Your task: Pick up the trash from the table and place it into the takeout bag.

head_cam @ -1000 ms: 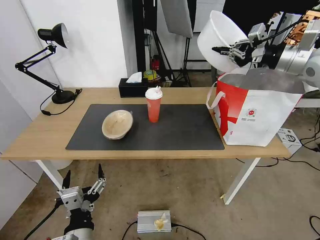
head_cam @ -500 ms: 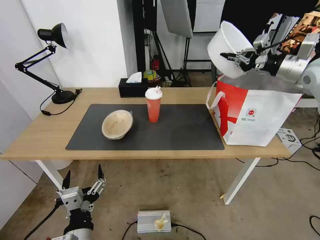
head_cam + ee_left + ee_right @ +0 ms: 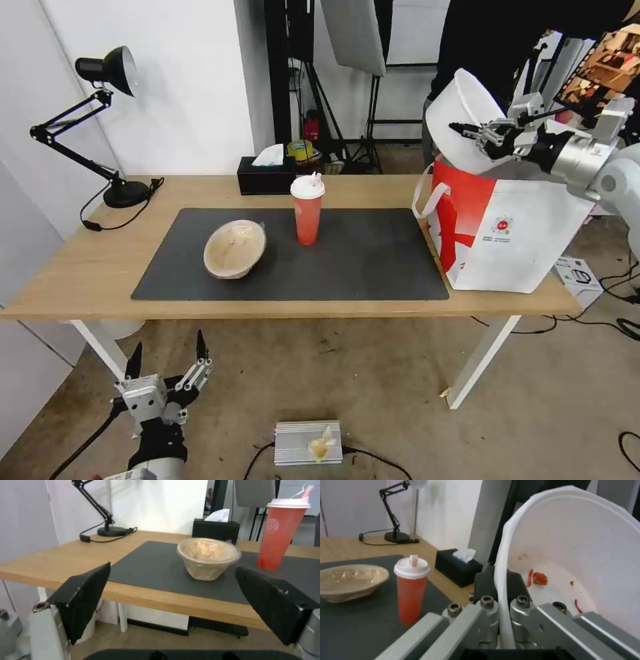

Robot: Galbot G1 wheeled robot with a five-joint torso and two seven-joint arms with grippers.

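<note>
- Right gripper (image 3: pixel 470 130) was clamped on the rim of the white bowl (image 3: pixel 460 120), one finger inside the wall and one outside, as the right wrist view showed (image 3: pixel 501 630).
- Bowl was held tilted on its side above the far-left corner of the takeout bag (image 3: pixel 513 227), its lowest edge at or just over the bag's mouth; red scraps clung to the inner wall (image 3: pixel 540 578).
- Judgement: the step in hand was the drop into the bag. To do it well, the bowl should be brought farther over the foil-lined opening and lowered inside before release, so it cannot catch the rim and roll onto the table (image 3: pixel 87 267). Tilting the open side downward risks spilling scraps.
- Bag stood upright on the table's right end, beside the dark mat (image 3: pixel 373 267).
- Red cup (image 3: pixel 307 208) stood upright mid-mat; beige paper bowl (image 3: pixel 235 249) lay to its left, both awaiting pickup.
- Left gripper (image 3: pixel 167 360) was held in front of the table's near-left edge, above table height, fingers spread, holding nothing.
</note>
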